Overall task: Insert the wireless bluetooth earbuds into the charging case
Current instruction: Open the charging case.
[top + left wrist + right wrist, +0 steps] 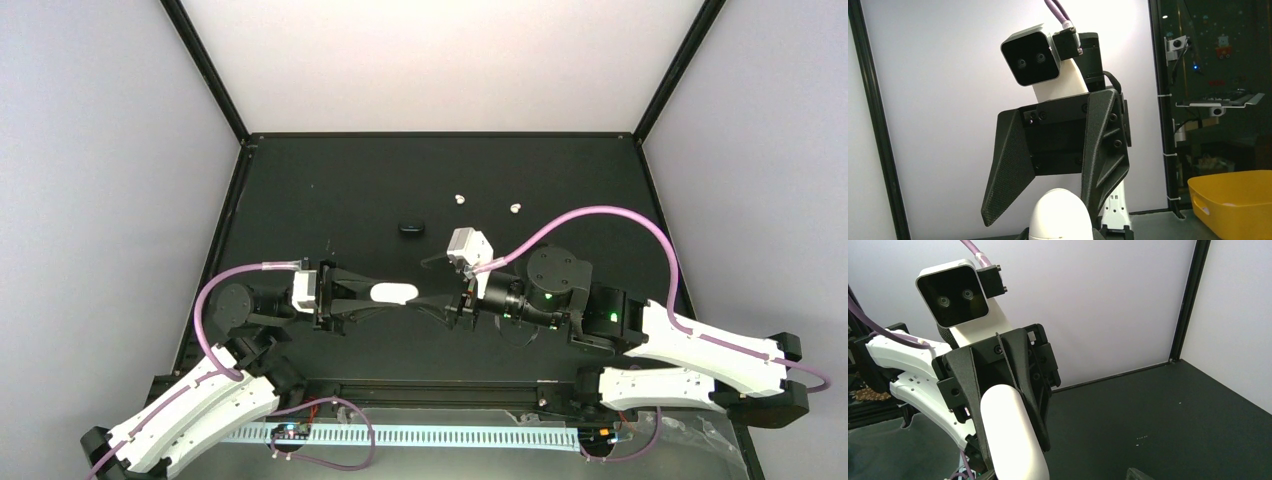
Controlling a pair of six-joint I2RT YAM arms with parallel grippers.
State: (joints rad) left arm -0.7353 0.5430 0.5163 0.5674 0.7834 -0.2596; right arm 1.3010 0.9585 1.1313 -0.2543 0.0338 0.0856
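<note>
My left gripper (405, 297) is shut on a white oval charging case (392, 292), held above the black table with its lid closed. In the right wrist view the case (1008, 430) sits between the left gripper's black fingers. My right gripper (452, 303) faces it from the right and is open. Its wide-spread fingers (1008, 170) stand either side of the case's rounded end (1060, 215), the right one close against it and the left one apart. Two tiny white earbuds (460, 198) (514, 208) lie on the table further back.
A small black oval object (410, 228) lies on the table just behind the two grippers. White walls with black frame posts close in the table on three sides. A yellow bin (1233, 200) stands beyond the table's right side.
</note>
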